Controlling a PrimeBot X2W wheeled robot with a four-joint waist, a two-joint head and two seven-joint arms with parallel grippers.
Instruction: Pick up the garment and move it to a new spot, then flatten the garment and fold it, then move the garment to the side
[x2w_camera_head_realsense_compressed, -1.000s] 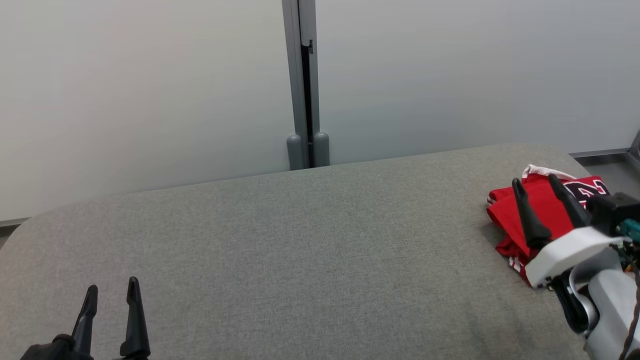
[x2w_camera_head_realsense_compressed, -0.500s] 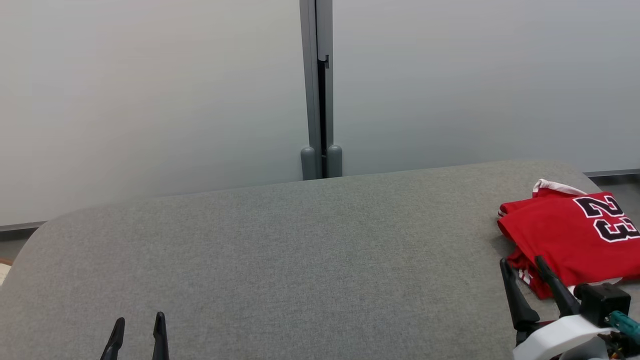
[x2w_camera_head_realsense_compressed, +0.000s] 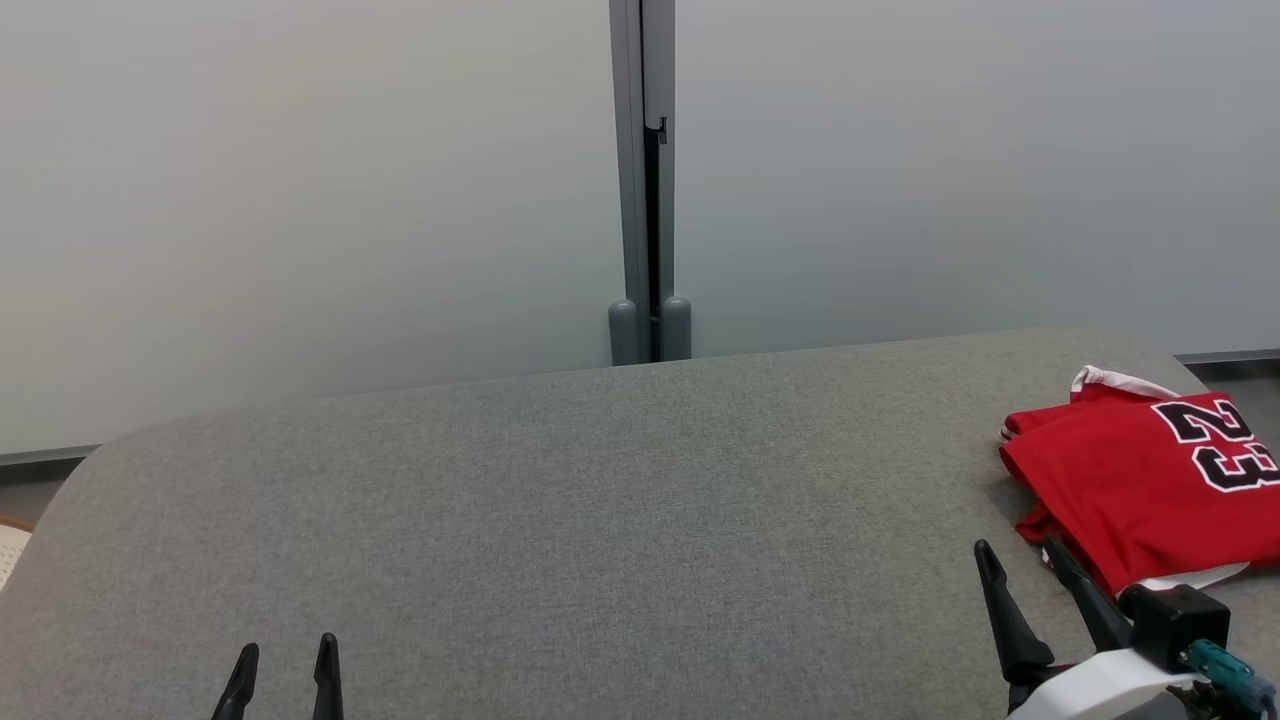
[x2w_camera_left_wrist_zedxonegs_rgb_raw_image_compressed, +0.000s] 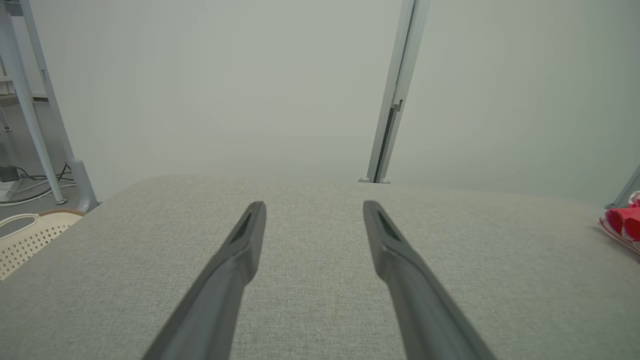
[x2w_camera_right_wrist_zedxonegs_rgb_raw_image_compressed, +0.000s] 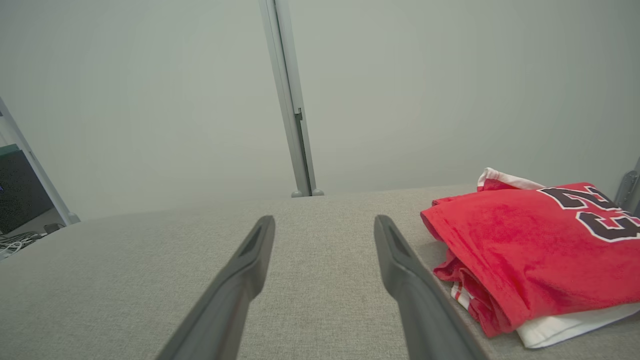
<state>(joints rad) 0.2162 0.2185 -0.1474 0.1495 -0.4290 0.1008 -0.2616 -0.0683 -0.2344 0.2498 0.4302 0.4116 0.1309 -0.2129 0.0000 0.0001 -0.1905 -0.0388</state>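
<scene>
Folded red jersey (x2w_camera_head_realsense_compressed: 1130, 490) at the right end of the table (x2w_camera_head_realsense_compressed: 600, 520), both grippers spread and empty.

From my seat I see the jersey lying folded into a thick pad near the grey cloth table's far right rounded corner, number 23 face up (a white layer peeks out under its near edge). My right gripper (x2w_camera_head_realsense_compressed: 1018, 550) sits just beside the jersey's near-left corner, fingers wide apart with nothing between them, not touching the cloth. My left gripper (x2w_camera_head_realsense_compressed: 285, 648) is low at the table's left front, also spread and empty, well apart from the jersey. Behind the table stand pale wall panels joined by a grey post (x2w_camera_head_realsense_compressed: 648, 200); a cream perforated basket (x2w_camera_left_wrist_zedxonegs_rgb_raw_image_compressed: 30, 235) shows past the table's left end.
</scene>
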